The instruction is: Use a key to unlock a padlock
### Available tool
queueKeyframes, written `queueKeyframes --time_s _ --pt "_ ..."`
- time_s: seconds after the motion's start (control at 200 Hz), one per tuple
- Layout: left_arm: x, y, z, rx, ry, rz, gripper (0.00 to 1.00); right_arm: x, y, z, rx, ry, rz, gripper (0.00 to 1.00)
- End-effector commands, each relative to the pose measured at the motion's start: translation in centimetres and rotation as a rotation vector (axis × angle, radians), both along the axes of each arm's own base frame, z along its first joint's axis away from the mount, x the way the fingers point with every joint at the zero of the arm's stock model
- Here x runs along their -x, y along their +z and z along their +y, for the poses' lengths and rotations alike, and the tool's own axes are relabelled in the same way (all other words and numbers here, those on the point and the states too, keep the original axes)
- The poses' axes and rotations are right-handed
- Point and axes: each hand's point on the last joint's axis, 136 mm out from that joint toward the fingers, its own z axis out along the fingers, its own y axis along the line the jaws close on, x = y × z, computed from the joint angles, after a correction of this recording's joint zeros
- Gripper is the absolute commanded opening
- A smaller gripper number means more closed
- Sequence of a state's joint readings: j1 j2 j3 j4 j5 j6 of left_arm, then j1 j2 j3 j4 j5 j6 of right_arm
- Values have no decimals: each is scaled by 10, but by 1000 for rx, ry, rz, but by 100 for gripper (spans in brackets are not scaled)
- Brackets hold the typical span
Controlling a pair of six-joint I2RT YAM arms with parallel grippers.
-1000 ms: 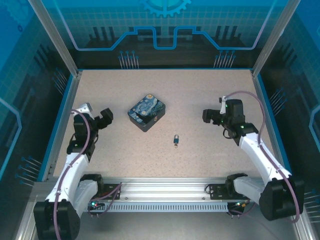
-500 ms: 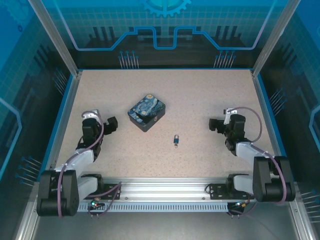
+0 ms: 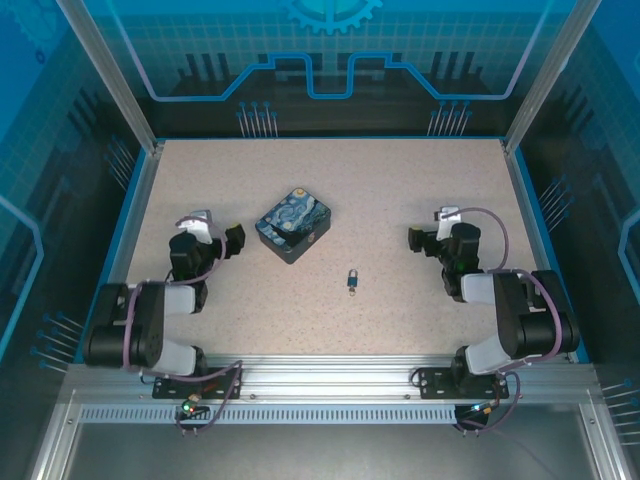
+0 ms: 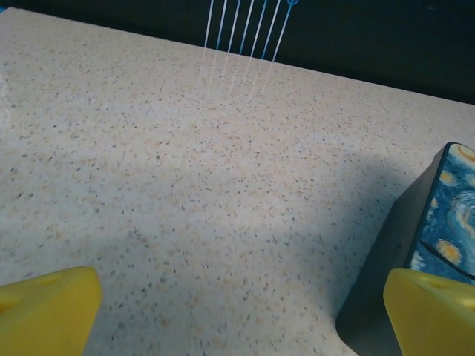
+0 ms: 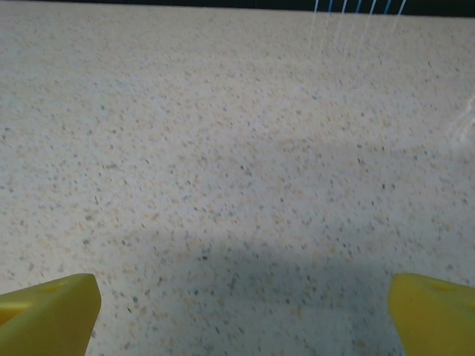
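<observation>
Mostly bare, speckled bench (image 3: 400,190). Left pincer (image 3: 230,241) sits low over it, spread wide, nothing between its yellow fingertips (image 4: 46,310). Painted box (image 3: 293,224), dark blue with a swirling starry print, stands just right of this pincer, close to its right tip; whether they touch cannot be told. Right pincer (image 3: 416,238) is also spread and empty, with open bench ahead of it. Padlock (image 3: 353,280) lies between the two pincers, nearer the right one, back toward the arm bases, apart from both. Key is too small to tell from the padlock. Blue rim (image 3: 330,138) bounds the bench, well ahead of either pincer.
</observation>
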State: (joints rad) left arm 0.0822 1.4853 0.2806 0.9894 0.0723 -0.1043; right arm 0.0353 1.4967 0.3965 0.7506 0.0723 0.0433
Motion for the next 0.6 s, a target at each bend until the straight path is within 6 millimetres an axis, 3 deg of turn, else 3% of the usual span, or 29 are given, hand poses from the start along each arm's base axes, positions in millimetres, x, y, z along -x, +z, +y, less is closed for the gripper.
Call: queueKeyframes --time_s 0.0,0.16,0.245,0.59 --pt "0 6 -1 -44 -25 -102 99 -9 13 2 30 4 -43 100" --pt "-9 2 8 -28 16 -36 99 -9 12 6 56 7 -41 100" --pt "-18 2 2 -52 -2 -7 99 -9 12 9 56 22 -39 100" --pt "-18 0 -3 -64 -20 1 99 -10 12 10 48 37 -35 100"
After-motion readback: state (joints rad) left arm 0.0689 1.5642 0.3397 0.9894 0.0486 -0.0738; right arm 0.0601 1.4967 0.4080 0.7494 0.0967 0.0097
